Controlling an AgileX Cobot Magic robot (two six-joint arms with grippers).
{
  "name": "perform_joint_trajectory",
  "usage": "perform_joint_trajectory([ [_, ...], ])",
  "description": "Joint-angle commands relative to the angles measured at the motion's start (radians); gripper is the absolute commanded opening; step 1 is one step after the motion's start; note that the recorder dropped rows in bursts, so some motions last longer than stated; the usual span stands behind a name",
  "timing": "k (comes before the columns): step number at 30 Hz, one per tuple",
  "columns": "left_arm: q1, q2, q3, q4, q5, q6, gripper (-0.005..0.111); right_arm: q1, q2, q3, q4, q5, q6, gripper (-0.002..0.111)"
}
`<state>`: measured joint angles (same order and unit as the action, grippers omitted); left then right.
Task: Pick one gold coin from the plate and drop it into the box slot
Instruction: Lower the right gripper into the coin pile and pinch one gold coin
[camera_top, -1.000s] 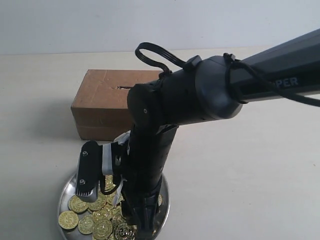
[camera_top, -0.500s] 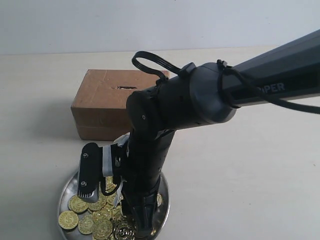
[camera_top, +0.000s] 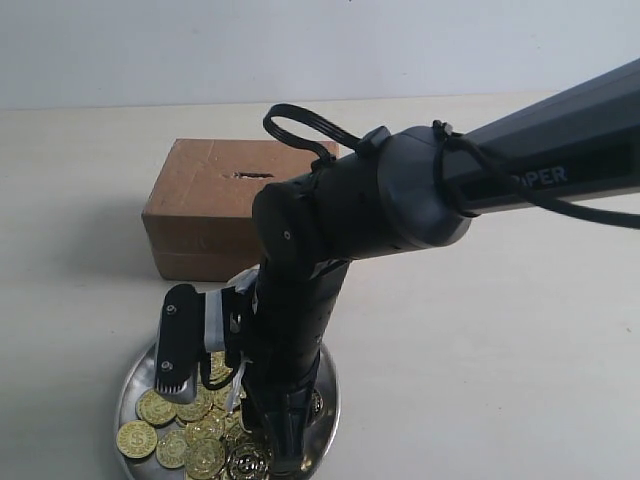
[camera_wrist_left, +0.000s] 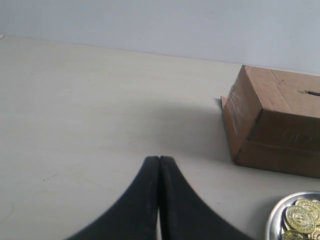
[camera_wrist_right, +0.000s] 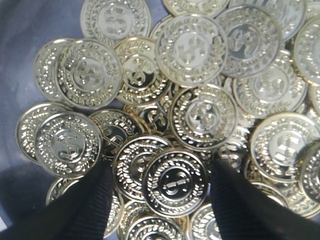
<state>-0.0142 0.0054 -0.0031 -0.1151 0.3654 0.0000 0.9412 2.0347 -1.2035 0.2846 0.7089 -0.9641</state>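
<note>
A heap of gold coins (camera_top: 150, 418) lies in the silver plate (camera_top: 126, 392) at the front of the table. Behind it stands the brown box (camera_top: 205, 205), with its slot (camera_top: 252, 175) in the top face. My right arm reaches down over the plate, and its gripper (camera_wrist_right: 161, 172) is open just above the heap. Its black fingers (camera_wrist_right: 90, 205) stand on either side of one gold coin (camera_wrist_right: 175, 182), with nothing gripped. My left gripper (camera_wrist_left: 159, 159) is shut and empty over bare table, left of the box (camera_wrist_left: 280, 125) and plate (camera_wrist_left: 275, 220).
The right arm's dark body (camera_top: 330, 220) hides the box's right end and much of the plate. A wrist camera block (camera_top: 180, 345) hangs over the plate's left side. Pale tabletop (camera_top: 480, 360) spreads to the right, with a white wall behind.
My right arm has shifted slightly left and sunk a little toward the coins, then held still. Its jaws stay wide. The left gripper has not moved.
</note>
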Motion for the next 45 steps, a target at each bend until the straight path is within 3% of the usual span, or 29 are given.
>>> perform_joint_trajectory([
  [1,-0.005,-0.005,0.003,0.003,-0.005,0.0,0.0,0.002,0.004,-0.005,-0.004,0.006,0.008,0.055],
  [19,-0.005,-0.005,0.003,0.003,-0.005,0.0,0.0,0.002,0.004,-0.005,-0.006,0.003,0.088,0.055],
  [35,-0.005,-0.005,0.003,0.003,-0.005,0.0,0.0,0.002,0.004,-0.005,-0.006,0.001,0.088,0.041],
  [41,-0.005,-0.005,0.003,0.003,-0.005,0.0,0.0,0.002,0.004,-0.005,-0.006,-0.007,0.088,0.042],
  [45,-0.005,-0.005,0.003,0.003,-0.005,0.0,0.0,0.002,0.004,-0.005,-0.008,-0.019,0.088,0.049],
])
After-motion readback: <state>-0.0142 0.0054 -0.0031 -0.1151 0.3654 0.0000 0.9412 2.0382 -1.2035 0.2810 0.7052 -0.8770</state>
